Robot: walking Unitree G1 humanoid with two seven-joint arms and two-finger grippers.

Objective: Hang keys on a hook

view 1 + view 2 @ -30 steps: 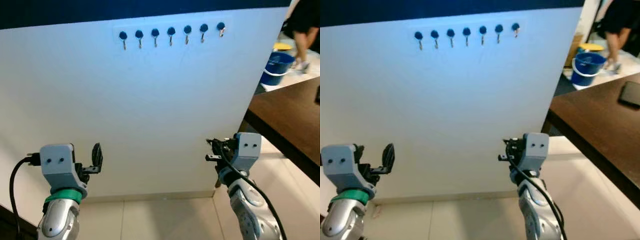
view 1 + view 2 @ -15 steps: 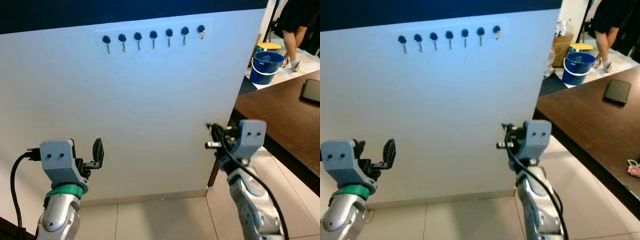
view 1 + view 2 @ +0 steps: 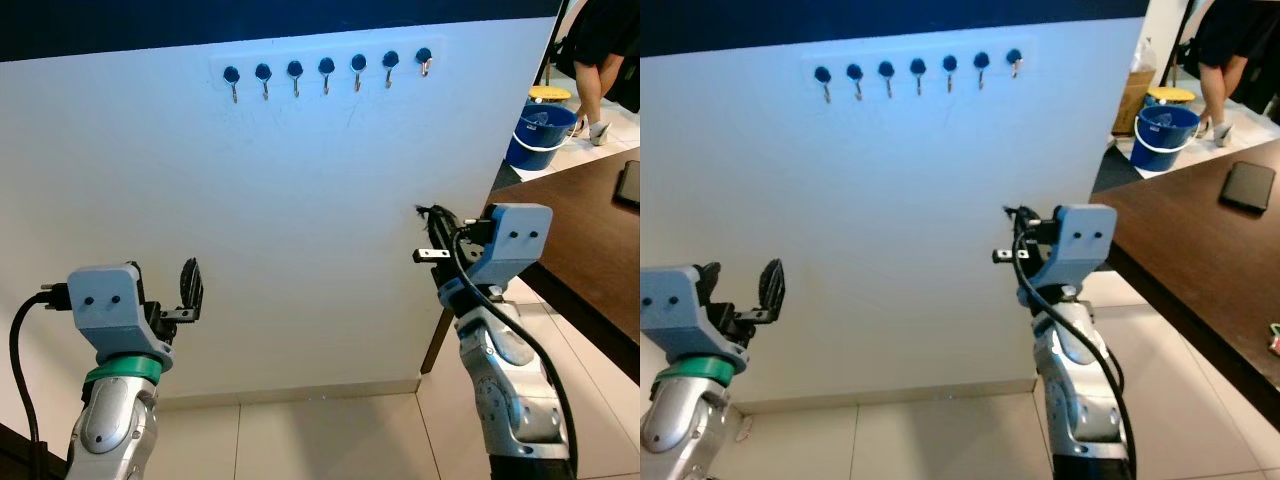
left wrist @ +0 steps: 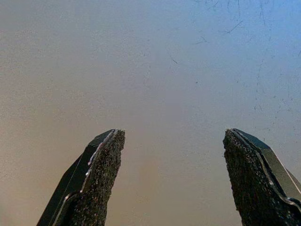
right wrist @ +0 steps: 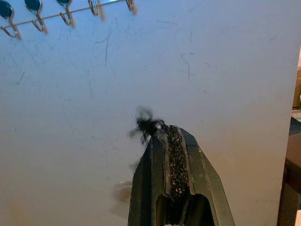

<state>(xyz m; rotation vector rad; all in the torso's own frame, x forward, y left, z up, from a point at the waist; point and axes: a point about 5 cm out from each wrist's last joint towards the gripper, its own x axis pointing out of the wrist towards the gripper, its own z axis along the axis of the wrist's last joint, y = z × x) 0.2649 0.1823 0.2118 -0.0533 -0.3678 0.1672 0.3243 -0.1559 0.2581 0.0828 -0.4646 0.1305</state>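
A row of several small blue-capped metal hooks point(image 3: 326, 70) runs along the top of a white board point(image 3: 300, 200). My right gripper point(image 3: 440, 228) is raised in front of the board, well below the hooks and to their right. It is shut on the keys: a black tuft point(image 5: 146, 125) sticks out at the fingertips. My left gripper point(image 3: 740, 288) is held low at the left, open and holding nothing, its fingers point(image 4: 101, 169) pointing at the bare board.
A dark wooden table point(image 3: 600, 230) stands to the right, with a black phone point(image 3: 1248, 185) lying on it. Beyond it are a blue bucket point(image 3: 540, 130) and a person's legs point(image 3: 605, 60). Pale floor tiles point(image 3: 300, 440) lie below the board.
The camera has shifted sideways. My right gripper has risen closer to the height of the hooks, still shut on the keys. The left gripper stays open and low.
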